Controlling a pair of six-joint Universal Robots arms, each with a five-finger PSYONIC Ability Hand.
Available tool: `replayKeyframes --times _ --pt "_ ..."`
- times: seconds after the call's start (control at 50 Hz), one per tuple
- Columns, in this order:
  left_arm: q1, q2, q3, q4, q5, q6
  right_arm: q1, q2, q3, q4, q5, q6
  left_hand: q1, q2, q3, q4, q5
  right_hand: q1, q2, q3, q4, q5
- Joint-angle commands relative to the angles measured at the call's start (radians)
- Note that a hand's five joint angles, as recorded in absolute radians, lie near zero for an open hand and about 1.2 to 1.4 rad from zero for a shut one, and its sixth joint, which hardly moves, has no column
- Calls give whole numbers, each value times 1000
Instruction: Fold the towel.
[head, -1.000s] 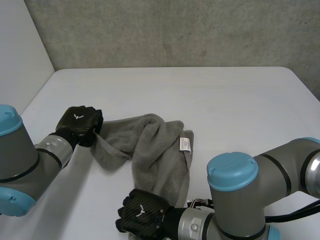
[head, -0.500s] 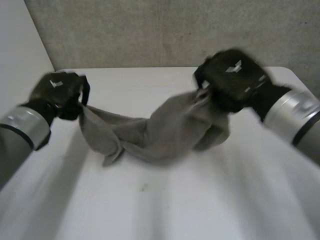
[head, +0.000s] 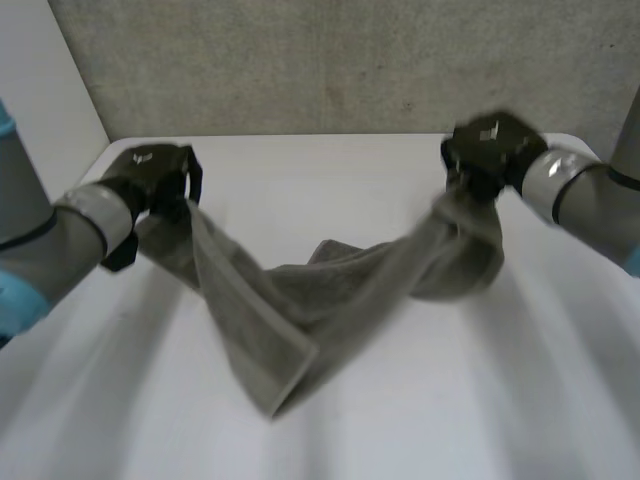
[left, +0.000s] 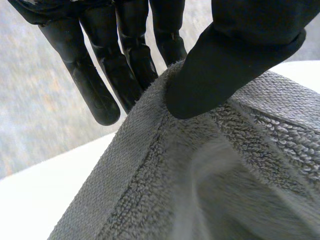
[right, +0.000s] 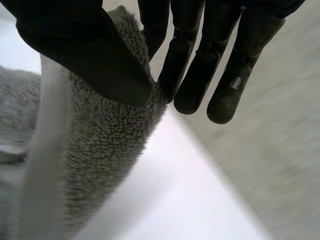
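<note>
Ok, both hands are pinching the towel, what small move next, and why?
Probably spread the hands slightly apart. The left hand and right hand each pinch an end of the grey towel, but it sags bunched and twisted between them toward the table.

Head view looks down on the table (head: 330, 180) from behind; wrist views (very close) share its towel (head: 300, 300).
</note>
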Motion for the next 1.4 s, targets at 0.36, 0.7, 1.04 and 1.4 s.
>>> replayKeyframes --times 0.36,0.7,1.04,1.4 --pt "25 72 169 40 -54 -343 -15 -219 110 -349 10 267 224 178 179 179 202 9 189 182 179 190" --pt "62 41 55 64 0 -342 -7 -153 91 -185 3 262 224 178 179 179 202 9 189 182 179 190" --pt "91 -256 65 92 -8 -169 -16 28 190 -182 3 166 -976 -1023 -1021 -1022 -998 9 189 182 179 190" --pt "86 135 -381 161 86 40 -18 -16 260 -193 6 166 -953 -999 -998 -998 -975 9 189 182 179 190"
